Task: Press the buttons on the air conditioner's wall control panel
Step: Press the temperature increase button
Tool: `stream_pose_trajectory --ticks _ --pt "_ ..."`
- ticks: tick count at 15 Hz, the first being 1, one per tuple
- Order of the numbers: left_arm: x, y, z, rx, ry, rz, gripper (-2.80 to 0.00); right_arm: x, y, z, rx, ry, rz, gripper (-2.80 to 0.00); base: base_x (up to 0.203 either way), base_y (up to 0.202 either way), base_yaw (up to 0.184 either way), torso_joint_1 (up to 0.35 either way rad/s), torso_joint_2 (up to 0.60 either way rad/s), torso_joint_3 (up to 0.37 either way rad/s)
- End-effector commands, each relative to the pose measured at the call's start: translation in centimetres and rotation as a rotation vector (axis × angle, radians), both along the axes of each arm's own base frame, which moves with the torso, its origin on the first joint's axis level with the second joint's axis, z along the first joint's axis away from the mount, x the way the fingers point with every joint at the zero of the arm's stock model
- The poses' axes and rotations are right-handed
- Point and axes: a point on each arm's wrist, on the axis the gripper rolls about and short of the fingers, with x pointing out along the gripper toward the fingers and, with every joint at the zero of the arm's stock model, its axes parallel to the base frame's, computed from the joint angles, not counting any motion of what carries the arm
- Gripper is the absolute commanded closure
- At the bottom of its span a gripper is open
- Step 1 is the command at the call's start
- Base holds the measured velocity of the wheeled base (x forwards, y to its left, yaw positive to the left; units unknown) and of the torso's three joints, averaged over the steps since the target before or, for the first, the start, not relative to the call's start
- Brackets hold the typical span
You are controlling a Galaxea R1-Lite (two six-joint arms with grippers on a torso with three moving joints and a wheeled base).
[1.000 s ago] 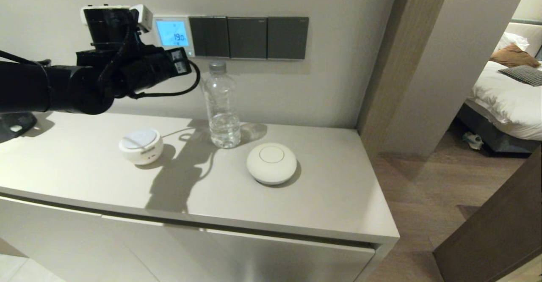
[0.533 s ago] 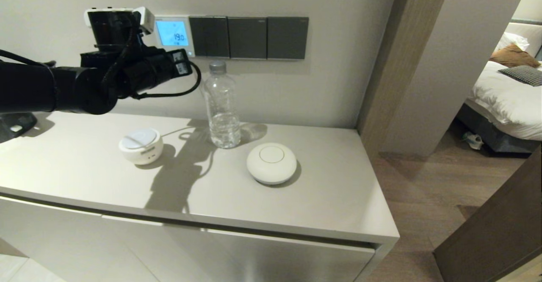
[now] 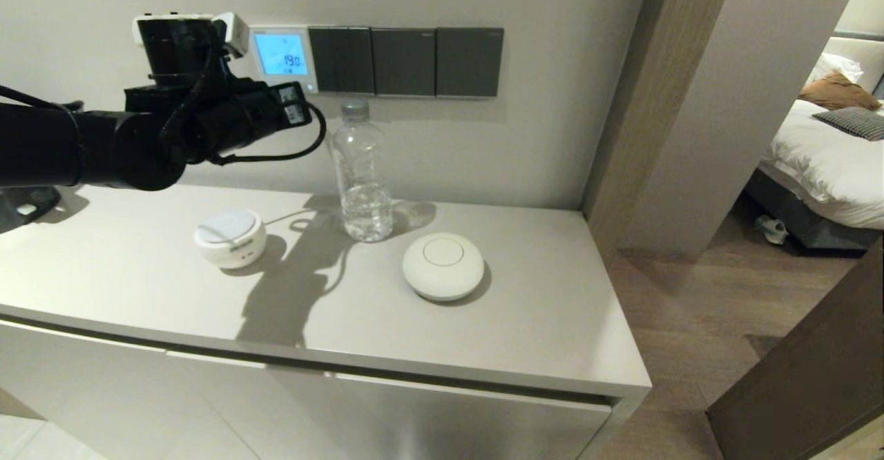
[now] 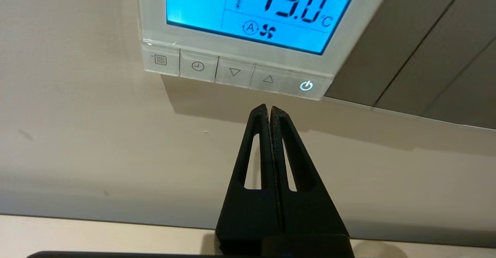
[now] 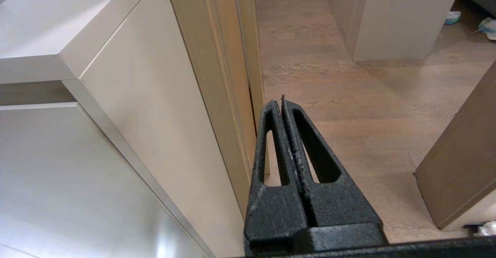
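Observation:
The air conditioner's wall control panel [image 3: 283, 56] is a white square plate on the wall, its screen lit blue and reading 19.0. In the left wrist view the panel [image 4: 151, 18] fills the top, with the buttons [image 4: 234, 72] in a row along its bottom edge; the power key [image 4: 306, 85] glows. My left gripper [image 4: 269, 109] is shut and empty. Its tips sit just below the up-arrow key [image 4: 268, 79], a short way off the wall. In the head view it [image 3: 295, 104] is under the panel. My right gripper [image 5: 281, 102] is shut and parked low beside the cabinet.
Dark grey switch plates [image 3: 404, 61] adjoin the panel on the right. On the cabinet top [image 3: 552, 322] stand a clear water bottle [image 3: 360, 170], a small white round device [image 3: 229, 237] and a larger white dome [image 3: 443, 265]. A doorway opens to the right.
My left arm shifted slightly right toward the panel, then back left. The screen still reads 19.0.

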Motion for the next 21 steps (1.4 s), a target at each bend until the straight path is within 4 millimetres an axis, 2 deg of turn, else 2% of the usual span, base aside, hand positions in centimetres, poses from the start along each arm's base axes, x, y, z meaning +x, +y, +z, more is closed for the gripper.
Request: stream_pose_trajectory --ticks 1,12,21 --pt "-0.4 0.1 0.5 -0.005 -0.013 0.0 0.0 0.0 0.0 -0.1 0.001 0.0 0.0 0.0 0.0 0.0 0.0 0.0 0.0 0.0" --pt "0.5 0.0 0.0 -0.002 -0.005 0.003 0.0 0.0 0.0 -0.1 0.0 0.002 0.002 0.0 0.0 0.0 0.0 0.0 0.0 0.0" --pt "1.1 0.7 0.2 -0.007 -0.016 0.023 0.0 0.0 0.0 -0.1 -0.001 0.002 0.0 0.0 0.0 0.0 0.0 0.0 0.0 0.0"
